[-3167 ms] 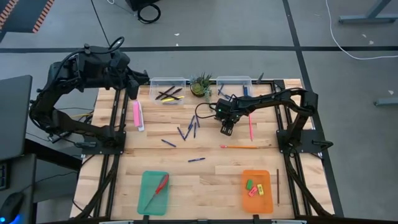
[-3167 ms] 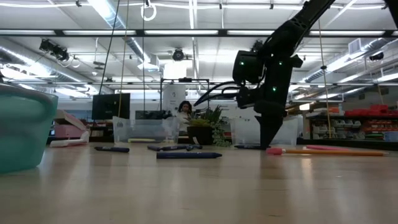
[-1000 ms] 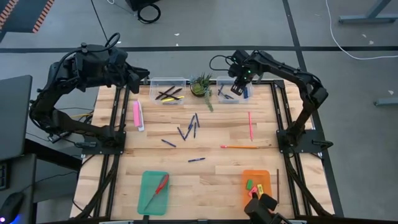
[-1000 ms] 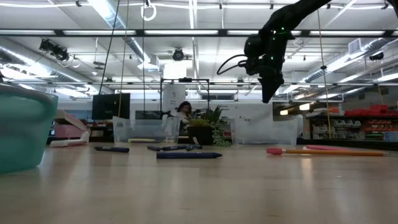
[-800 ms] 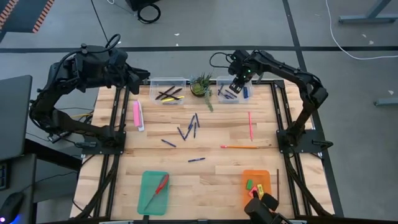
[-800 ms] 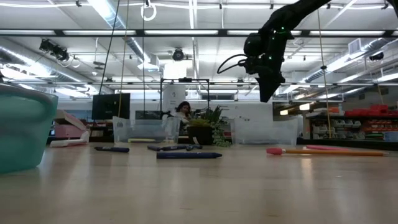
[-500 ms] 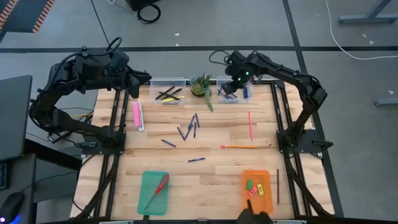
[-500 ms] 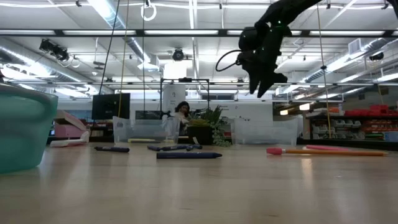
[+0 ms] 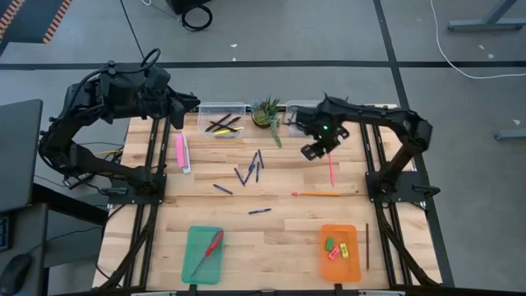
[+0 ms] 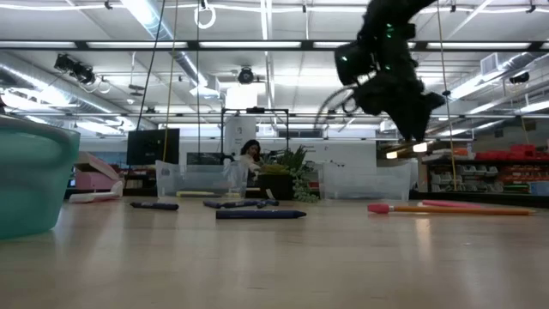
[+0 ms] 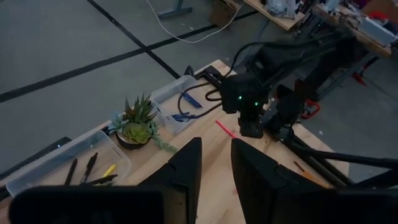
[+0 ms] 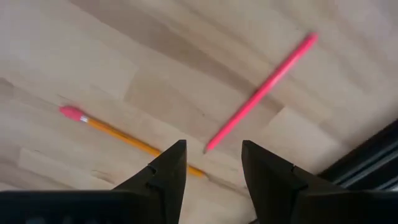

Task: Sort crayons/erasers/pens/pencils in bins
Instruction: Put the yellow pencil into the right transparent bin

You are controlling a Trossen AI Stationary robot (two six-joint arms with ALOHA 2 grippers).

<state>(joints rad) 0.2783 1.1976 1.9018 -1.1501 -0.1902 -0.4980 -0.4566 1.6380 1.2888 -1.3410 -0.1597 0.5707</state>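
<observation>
My right gripper (image 9: 311,151) hangs open over the table's far right part, fingers pointing down, nothing between them (image 12: 211,167). Below it lie a pink pencil (image 12: 261,87) and an orange pencil (image 12: 124,138) with a pink end. Blue pens (image 9: 251,168) lie scattered mid-table. The left clear bin (image 9: 222,115) holds dark pencils and a yellow one. The right clear bin (image 11: 177,99) holds blue pens. Erasers (image 9: 337,247) lie in the orange tray (image 9: 339,232). My left gripper (image 11: 216,168) waits, open, above the far left corner.
A potted plant (image 9: 265,113) stands between the two clear bins. A long pink box (image 9: 182,152) lies at the left. The teal tray (image 9: 203,265) at the near left holds a red-handled screwdriver (image 9: 208,251). A dark pencil (image 9: 367,247) lies along the right edge.
My right gripper has gone from above the right clear bin toward the table's near edge and a little down. It has tipped to point down at the wood, has rolled, and has opened. It now hangs beside the pink pencil.
</observation>
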